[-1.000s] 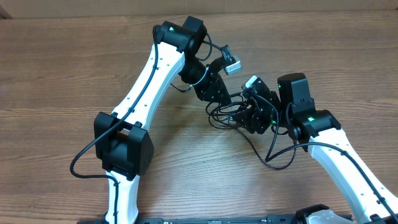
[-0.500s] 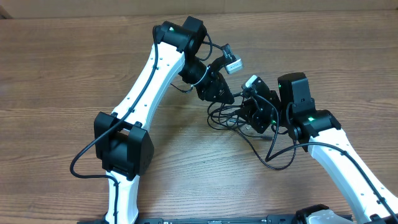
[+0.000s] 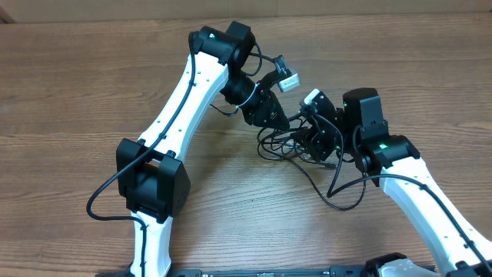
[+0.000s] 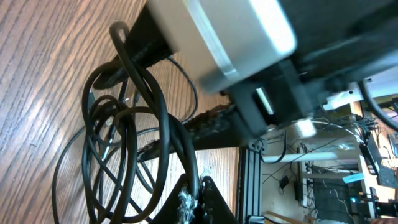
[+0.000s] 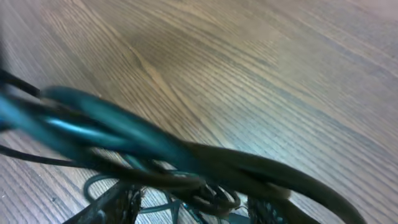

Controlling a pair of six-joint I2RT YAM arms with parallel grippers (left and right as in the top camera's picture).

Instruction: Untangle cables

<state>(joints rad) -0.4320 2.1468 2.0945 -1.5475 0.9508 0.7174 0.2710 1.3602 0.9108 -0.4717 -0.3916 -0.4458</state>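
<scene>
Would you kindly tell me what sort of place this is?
Probably a robotics lab or workshop: two robot arms work over cables on a wood-grain table, with a metal frame and loose wiring behind.

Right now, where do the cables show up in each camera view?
Overhead: the cables sit just right of centre, in a loose tangle.
Left wrist: the cables loop through the lower left, close up.
Right wrist: the cables are blurred strands across the lower half.
Shared landmark: the wooden table under them.
</scene>
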